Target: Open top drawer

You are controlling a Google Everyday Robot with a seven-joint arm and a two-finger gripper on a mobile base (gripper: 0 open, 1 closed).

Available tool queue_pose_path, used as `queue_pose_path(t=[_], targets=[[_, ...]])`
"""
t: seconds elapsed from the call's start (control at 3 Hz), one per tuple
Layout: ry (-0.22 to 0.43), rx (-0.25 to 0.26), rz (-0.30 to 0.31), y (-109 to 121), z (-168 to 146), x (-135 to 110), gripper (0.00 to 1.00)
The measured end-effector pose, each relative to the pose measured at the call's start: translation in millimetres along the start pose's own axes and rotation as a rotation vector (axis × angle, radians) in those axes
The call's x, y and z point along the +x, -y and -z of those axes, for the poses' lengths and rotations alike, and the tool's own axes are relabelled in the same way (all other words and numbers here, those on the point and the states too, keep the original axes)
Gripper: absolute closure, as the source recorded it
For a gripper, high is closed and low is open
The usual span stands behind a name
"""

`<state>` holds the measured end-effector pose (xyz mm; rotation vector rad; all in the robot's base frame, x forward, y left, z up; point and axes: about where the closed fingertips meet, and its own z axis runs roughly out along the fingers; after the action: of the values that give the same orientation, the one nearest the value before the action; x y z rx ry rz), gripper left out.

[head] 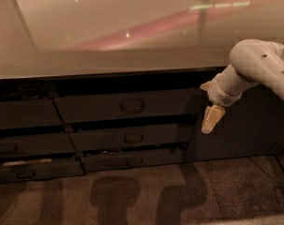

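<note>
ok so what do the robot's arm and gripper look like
The arm is a smooth off-white shell of thick rounded segments, with a few small dark dots on the bulbous joint. The gripper, a pale tan tapered piece, sits just off the right end of the wide dark grey top drawer front. No cables or lettering show.

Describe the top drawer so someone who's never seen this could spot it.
Under the long glossy countertop, just left of the hanging gripper, three dark drawer fronts are stacked. The top drawer sits highest, with a small central loop handle; it is wider than the two below.
</note>
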<state>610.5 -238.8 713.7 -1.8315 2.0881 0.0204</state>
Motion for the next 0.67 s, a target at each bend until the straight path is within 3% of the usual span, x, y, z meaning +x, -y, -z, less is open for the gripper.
queue_pose_path(t=[0.33,0.67], targets=[[-0.04,0.035,0.118,-1.7,-0.2,-62.8,0.0],[-0.095,0.037,0.23,-18.5,-4.5,-108.1,0.0]])
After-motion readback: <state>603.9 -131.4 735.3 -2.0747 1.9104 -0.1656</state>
